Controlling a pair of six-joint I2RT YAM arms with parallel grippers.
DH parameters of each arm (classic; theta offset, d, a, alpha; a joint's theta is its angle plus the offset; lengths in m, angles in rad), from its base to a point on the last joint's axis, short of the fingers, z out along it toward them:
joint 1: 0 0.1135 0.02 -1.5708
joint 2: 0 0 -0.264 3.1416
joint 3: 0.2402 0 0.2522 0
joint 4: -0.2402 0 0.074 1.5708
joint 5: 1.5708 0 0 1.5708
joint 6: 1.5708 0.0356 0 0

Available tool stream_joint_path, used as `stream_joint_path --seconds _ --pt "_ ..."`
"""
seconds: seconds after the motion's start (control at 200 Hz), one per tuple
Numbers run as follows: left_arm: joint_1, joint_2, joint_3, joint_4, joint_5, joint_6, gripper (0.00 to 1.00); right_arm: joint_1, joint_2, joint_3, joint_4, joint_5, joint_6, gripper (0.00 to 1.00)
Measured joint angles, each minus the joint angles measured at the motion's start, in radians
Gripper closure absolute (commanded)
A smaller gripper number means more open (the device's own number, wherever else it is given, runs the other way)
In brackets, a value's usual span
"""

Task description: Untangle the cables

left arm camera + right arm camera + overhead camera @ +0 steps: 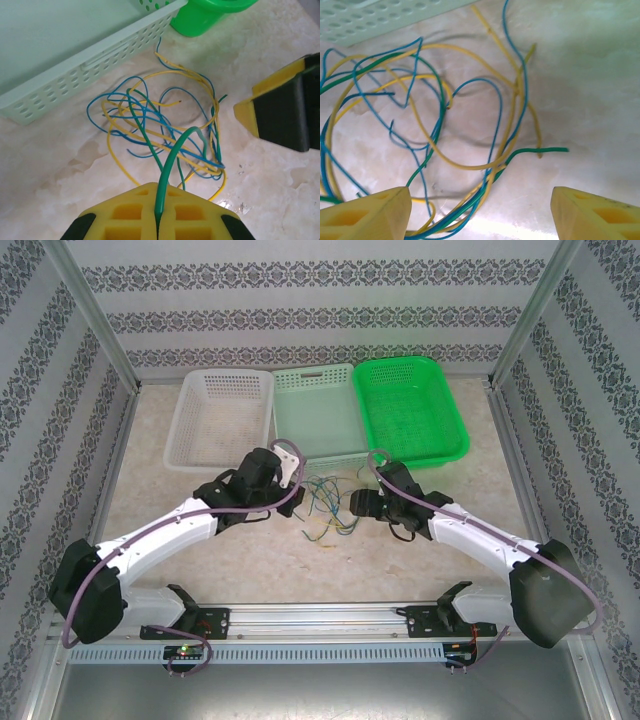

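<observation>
Grey floral-banded wallpaper covered the back wall and both side panels, and aluminium posts slanted up at the two far corners. The tabletop was a pale beige, marble-look surface under even, soft light, with a slotted aluminium rail running along its near edge. Along the far edge stood a white basket, a pale mint basket and a bright green basket, side by side.

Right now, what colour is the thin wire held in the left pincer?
Green: the thin green wire in the left pincer shows best in the left wrist view.
</observation>
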Motion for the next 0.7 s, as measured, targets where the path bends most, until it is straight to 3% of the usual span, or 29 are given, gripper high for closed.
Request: stream_joint_path --seconds 0.245,0.515,0.699 --pt "0.000 0.012 0.021 0.017 0.001 -0.017 1.00 0.023 -0.014 -0.025 0.027 -0.087 -0.076 0.31" --pt "0.000 0.074 0.076 0.024 0.019 -0.043 1.00 0.106 -0.062 -0.055 0.066 -0.085 -0.150 0.29" --pt "0.005 0.078 0.087 0.026 0.031 -0.050 1.00 0.143 0.002 -0.051 0.108 -0.050 -0.170 0.32"
